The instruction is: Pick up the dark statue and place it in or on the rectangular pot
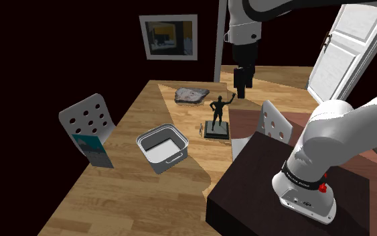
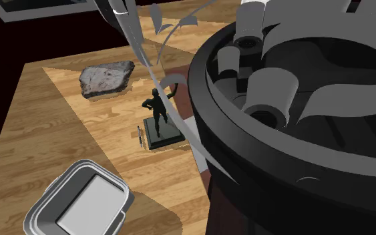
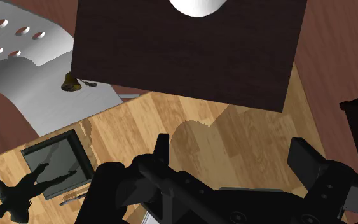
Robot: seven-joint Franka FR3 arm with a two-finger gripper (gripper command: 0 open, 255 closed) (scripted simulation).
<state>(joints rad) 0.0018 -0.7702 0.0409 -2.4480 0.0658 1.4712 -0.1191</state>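
Observation:
The dark statue (image 1: 218,111), a figure with one arm raised on a square dark base, stands upright on the wooden table (image 1: 133,194). It also appears in the second exterior view as the statue (image 2: 157,111) and beside the fingers as the statue (image 3: 17,193). The rectangular pot (image 1: 162,145), grey with a pale inside, sits to the shoulder view's left of the statue; the second exterior view has the pot (image 2: 79,204) nearer the camera. My gripper (image 1: 240,86) hangs in the air above and in front of the statue, apart from it. In the wrist view the gripper (image 3: 234,154) is open, nothing between its fingers.
A flat grey rock (image 1: 191,95) lies behind the statue, and a thin pen (image 1: 201,127) lies beside its base. Grey chairs with holes stand at the table's left (image 1: 88,124) and right (image 1: 274,124). The dark stand (image 1: 280,201) borders the table. A white door (image 1: 351,47) is at the back.

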